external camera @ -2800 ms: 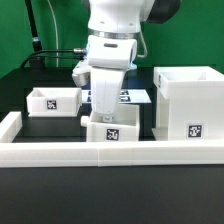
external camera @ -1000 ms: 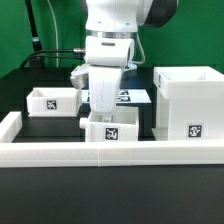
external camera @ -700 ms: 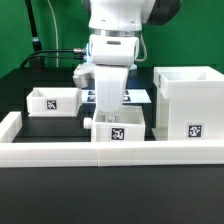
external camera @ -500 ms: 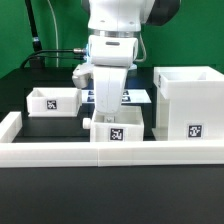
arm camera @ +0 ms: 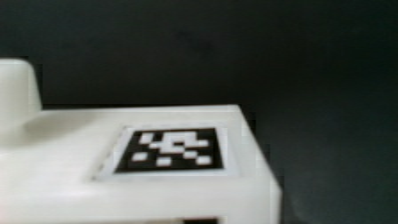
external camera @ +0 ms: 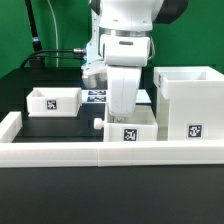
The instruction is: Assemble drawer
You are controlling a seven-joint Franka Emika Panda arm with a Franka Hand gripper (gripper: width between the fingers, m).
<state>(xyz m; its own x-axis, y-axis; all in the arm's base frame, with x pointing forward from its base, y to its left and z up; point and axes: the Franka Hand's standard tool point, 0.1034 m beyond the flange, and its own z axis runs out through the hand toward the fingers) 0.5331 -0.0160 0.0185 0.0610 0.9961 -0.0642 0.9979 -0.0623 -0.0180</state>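
My gripper [external camera: 124, 114] reaches down into a small white tray [external camera: 131, 132] and is shut on its wall; the fingertips are hidden by the hand and the tray. The tray's tag faces the camera, its knob [external camera: 97, 125] sticks out towards the exterior view's left. It sits just behind the border wall, close to the tall white housing [external camera: 188, 98] on the exterior view's right. In the wrist view the tray's tagged face [arm camera: 171, 150] and knob [arm camera: 15, 88] fill the frame's lower left. A second tray [external camera: 54, 100] rests at the exterior view's left.
A long low white border wall [external camera: 60, 152] runs along the front and turns back at the exterior view's left end [external camera: 9, 125]. The marker board [external camera: 97, 95] lies flat behind the arm. The table is black, with a green backdrop and cables behind.
My gripper and the held tray have moved towards the exterior view's right, closer to the housing. The housing and the second tray have not moved.
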